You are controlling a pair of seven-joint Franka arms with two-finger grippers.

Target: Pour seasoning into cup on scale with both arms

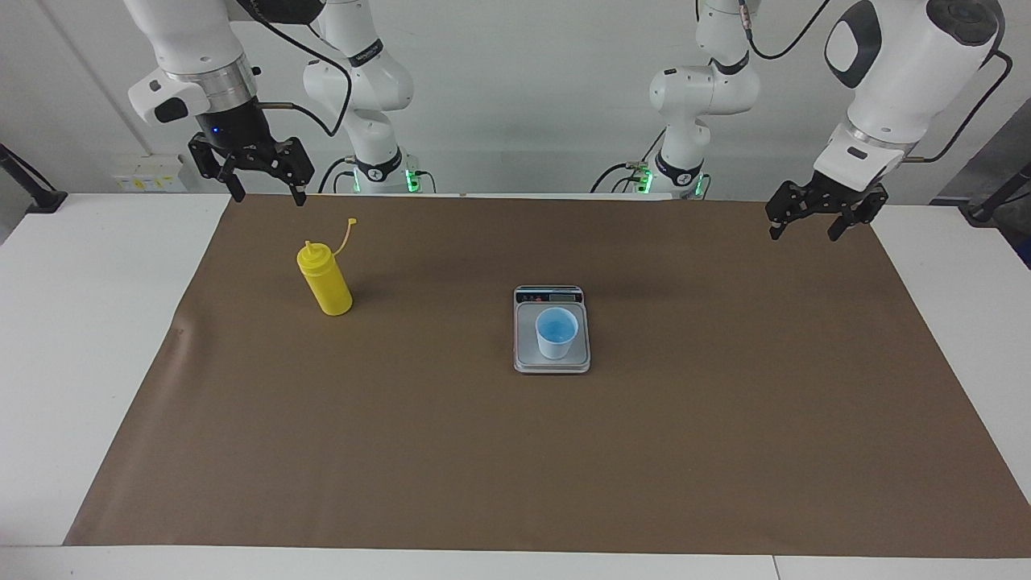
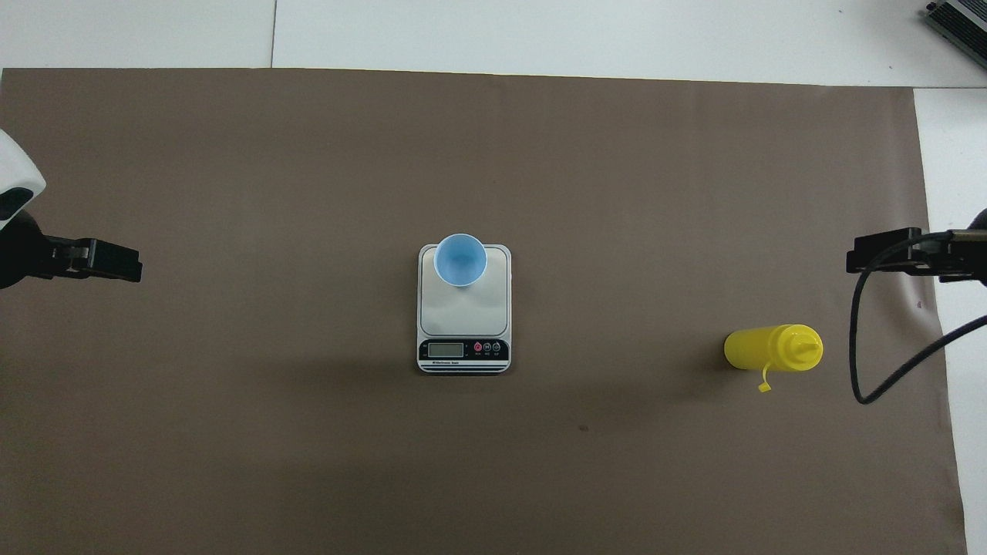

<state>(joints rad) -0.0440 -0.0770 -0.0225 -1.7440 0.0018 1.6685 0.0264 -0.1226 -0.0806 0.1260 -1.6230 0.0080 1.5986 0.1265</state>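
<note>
The yellow seasoning bottle (image 1: 325,279) (image 2: 771,348) stands upright on the brown mat toward the right arm's end of the table, its cap strap hanging loose. The light-blue cup (image 1: 556,332) (image 2: 460,260) stands on the silver-grey scale (image 1: 527,356) (image 2: 463,308) at mid-table, on the part of the plate away from the display. My right gripper (image 1: 270,197) (image 2: 867,258) hangs open and empty in the air near the bottle, not touching it. My left gripper (image 1: 804,235) (image 2: 116,262) waits open and empty over the mat's edge at the left arm's end.
The brown mat (image 1: 515,451) covers most of the white table (image 1: 80,322). A black cable (image 2: 871,362) loops down from the right arm beside the bottle. A dark device (image 2: 960,19) lies at the table corner farthest from the robots.
</note>
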